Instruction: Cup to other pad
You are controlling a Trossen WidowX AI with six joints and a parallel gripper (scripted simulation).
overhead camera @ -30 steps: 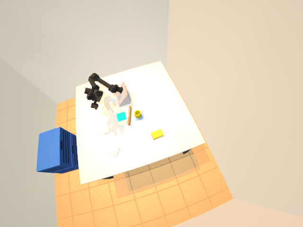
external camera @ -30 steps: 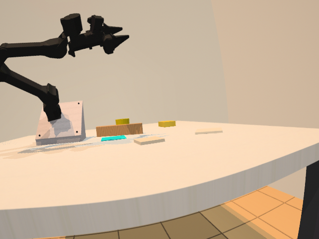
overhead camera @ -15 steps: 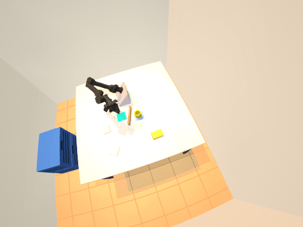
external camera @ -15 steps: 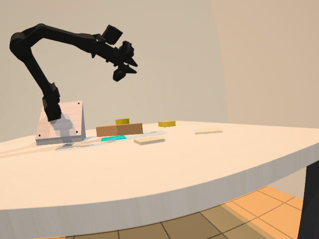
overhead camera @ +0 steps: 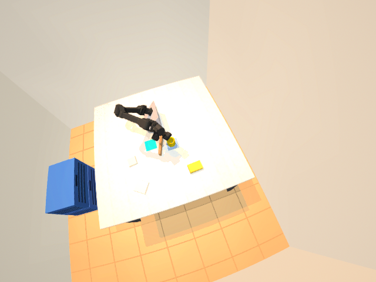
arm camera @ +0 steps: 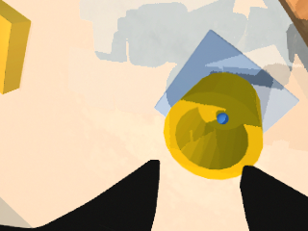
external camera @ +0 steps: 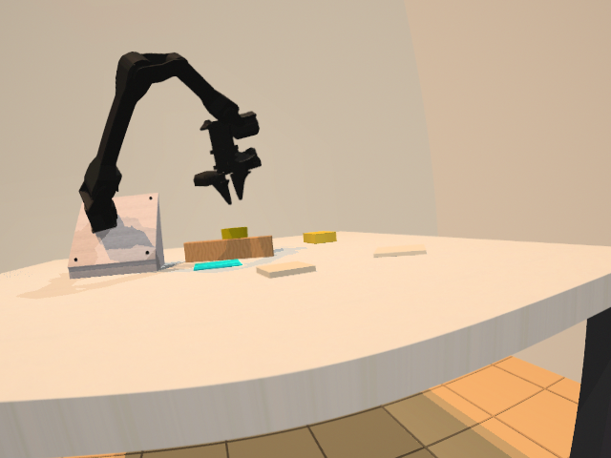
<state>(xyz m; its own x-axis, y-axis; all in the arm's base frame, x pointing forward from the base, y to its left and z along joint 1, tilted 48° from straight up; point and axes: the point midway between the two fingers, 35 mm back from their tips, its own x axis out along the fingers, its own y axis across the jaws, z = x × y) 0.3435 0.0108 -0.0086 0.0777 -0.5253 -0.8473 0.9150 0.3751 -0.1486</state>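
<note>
The yellow cup [overhead camera: 171, 141] [external camera: 234, 232] [arm camera: 221, 87] stands upright on the blue pad [overhead camera: 174, 148] [arm camera: 204, 50]. A blue marble [arm camera: 222, 118] shows inside it in the wrist view; whether more lie there I cannot tell. The other pad [overhead camera: 150, 145] [external camera: 217, 264] is cyan and bare, across the wooden bar. My gripper [external camera: 235, 200] [arm camera: 200, 172] points down well above the cup, partly open, with nothing between its fingers. In the wrist view its fingertips show at the near side of the cup's rim. In the exterior view the bar hides the cup's lower part.
The wooden bar [overhead camera: 160, 148] [external camera: 229, 248] [arm camera: 300, 12] stands between the two pads. A yellow block [overhead camera: 195, 166] [external camera: 319, 238] [arm camera: 12, 48] lies beyond the blue pad. Two flat beige tiles [overhead camera: 133, 161] [external camera: 285, 269] lie on the table. A slanted board [external camera: 133, 207] stands by the arm's base.
</note>
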